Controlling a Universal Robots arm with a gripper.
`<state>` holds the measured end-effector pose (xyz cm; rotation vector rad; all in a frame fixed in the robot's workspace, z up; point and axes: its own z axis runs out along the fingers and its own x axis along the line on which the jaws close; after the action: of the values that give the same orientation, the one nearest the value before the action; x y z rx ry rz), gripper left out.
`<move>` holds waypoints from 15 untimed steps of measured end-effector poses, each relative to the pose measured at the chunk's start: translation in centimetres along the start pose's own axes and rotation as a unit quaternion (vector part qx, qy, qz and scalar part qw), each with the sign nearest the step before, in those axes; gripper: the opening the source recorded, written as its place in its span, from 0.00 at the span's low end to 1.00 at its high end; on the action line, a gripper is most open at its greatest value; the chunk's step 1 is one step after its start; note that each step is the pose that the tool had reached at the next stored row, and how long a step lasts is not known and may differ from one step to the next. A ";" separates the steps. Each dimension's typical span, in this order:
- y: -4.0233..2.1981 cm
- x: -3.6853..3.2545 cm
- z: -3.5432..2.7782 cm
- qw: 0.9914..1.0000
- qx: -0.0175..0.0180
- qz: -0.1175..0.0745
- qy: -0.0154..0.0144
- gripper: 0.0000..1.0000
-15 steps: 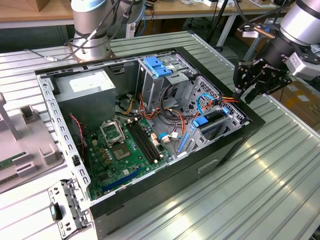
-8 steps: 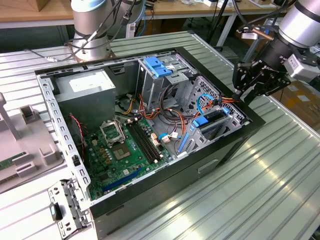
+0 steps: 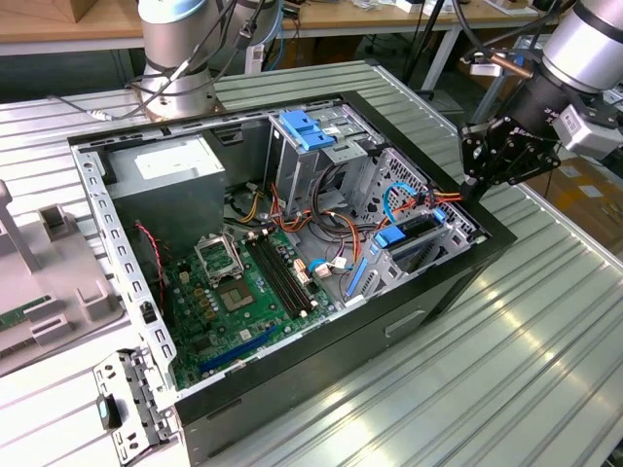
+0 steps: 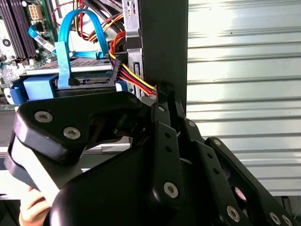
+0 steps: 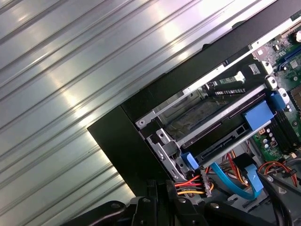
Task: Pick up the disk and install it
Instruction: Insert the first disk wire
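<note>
The disk [image 4: 89, 81] sits inside the drive cage [image 3: 421, 233] of the open computer case, dark and flat, with blue rails on its sides. A blue flat cable [image 4: 66, 42] and a red-yellow-black cable bundle [image 4: 131, 77] run to its end. In the first wrist view the disk [image 5: 221, 143] lies in its slot behind the case's black rim. My gripper [image 3: 467, 190] hangs over that rim at the exterior view's right, just beside the cage. In both wrist views the gripper [image 4: 162, 92] [image 5: 161, 186] is shut, its tips closed on the cable bundle.
The case [image 3: 458, 292] lies on its side on a ribbed metal table [image 3: 545, 350]. Inside are a grey power supply [image 3: 165, 170], a green motherboard [image 3: 234, 292] and a blue bracket [image 3: 307, 128]. A second arm's base [image 3: 175, 58] stands behind, and a grey fixture [image 3: 49, 272] is at the exterior view's left.
</note>
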<state>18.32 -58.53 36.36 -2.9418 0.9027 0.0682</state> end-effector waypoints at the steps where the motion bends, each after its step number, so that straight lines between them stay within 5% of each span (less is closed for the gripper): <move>1: 0.00 0.00 0.00 1.000 0.000 0.000 0.000 0.18; 15: -0.30 -0.23 -0.30 1.000 0.000 0.000 0.000 0.18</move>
<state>18.30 -58.18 36.69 -2.9416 0.9016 0.0684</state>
